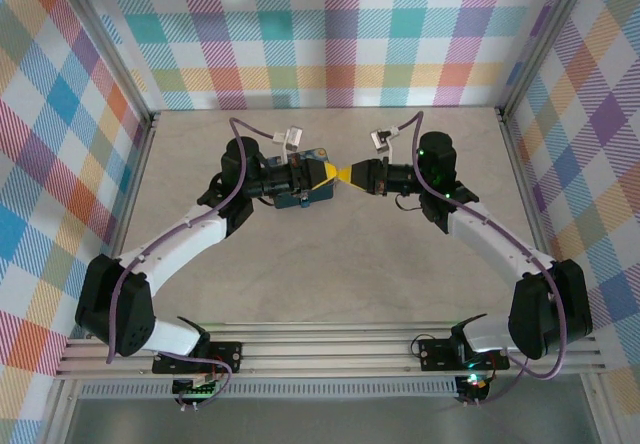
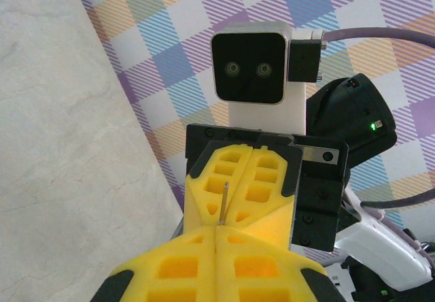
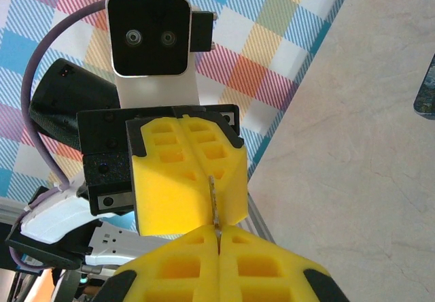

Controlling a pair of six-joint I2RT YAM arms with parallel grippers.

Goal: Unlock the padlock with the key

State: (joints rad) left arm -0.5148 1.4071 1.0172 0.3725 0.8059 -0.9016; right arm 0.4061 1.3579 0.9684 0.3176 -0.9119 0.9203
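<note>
Two yellow latticed tips: left end effector (image 2: 216, 232) apparently pinching thin key (image 2: 223, 204), right end effector (image 3: 219, 234) pressed together.

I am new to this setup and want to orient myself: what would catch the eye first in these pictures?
The two yellow-fingered grippers meet tip to tip above the middle of the table, the left gripper over a dark-blue box, the right gripper facing it. In both wrist views a thin metal sliver bridges their shut fingertips. Bright plaid walls surround everything.
</note>
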